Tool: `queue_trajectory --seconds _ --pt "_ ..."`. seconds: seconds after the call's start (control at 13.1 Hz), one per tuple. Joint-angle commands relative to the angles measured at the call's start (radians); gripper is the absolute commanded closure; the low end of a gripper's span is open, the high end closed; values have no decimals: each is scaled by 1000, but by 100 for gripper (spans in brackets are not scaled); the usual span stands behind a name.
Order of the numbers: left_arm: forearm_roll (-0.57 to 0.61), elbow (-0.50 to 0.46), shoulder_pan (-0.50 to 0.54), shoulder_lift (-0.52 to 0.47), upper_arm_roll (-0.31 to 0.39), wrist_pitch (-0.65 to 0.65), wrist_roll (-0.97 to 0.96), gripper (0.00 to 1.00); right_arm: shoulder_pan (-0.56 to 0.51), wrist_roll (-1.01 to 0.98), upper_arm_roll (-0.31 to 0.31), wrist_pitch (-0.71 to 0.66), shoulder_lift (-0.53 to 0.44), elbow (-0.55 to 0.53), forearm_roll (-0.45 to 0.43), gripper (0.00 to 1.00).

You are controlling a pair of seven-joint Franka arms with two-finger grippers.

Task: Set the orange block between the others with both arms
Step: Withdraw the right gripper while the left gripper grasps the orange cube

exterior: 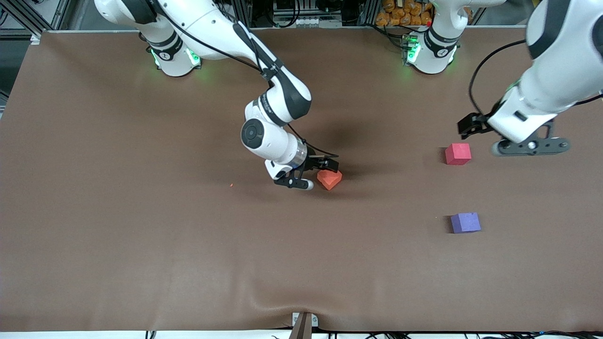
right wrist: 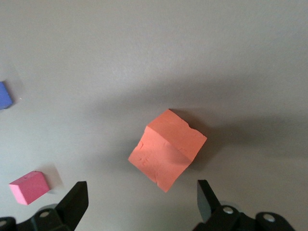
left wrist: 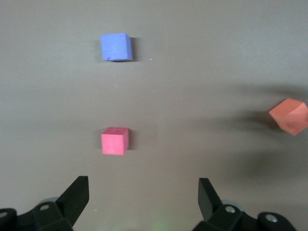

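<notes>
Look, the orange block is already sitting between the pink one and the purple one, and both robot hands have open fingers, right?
Not quite. The front view shows the orange block near the table's middle beside the right gripper, well apart from the pinkish-red cube and purple-blue cube. Both grippers, including the left gripper, do have open fingers.

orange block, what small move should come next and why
Probably lift the right gripper clear, so the left gripper, open over the table by the pinkish-red cube, can fetch it. The orange block sits tilted on the table just beyond the right gripper's open fingers, far from the gap above the purple-blue cube.
</notes>
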Motion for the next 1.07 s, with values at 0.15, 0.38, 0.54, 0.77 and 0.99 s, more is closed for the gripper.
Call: queue_trajectory --seconds 0.15,0.38,0.54,0.77,0.99 --pt "-13 21 -44 92 -61 70 -136 0 -188 -12 -17 -449 -228 -7 -230 0" --pt "-11 94 -153 213 -61 73 -325 0 -372 -17 -7 -770 -397 4 -339 0" --pt "-5 137 -214 300 -61 104 -469 0 -483 -64 -8 -902 -482 21 -386 0" --pt "-4 134 -280 390 -61 238 -635 0 -586 -362 -8 -990 -591 24 -567 0" --pt "32 130 -340 475 -58 372 -863 0 -667 -521 -16 -1019 -634 24 -642 0"
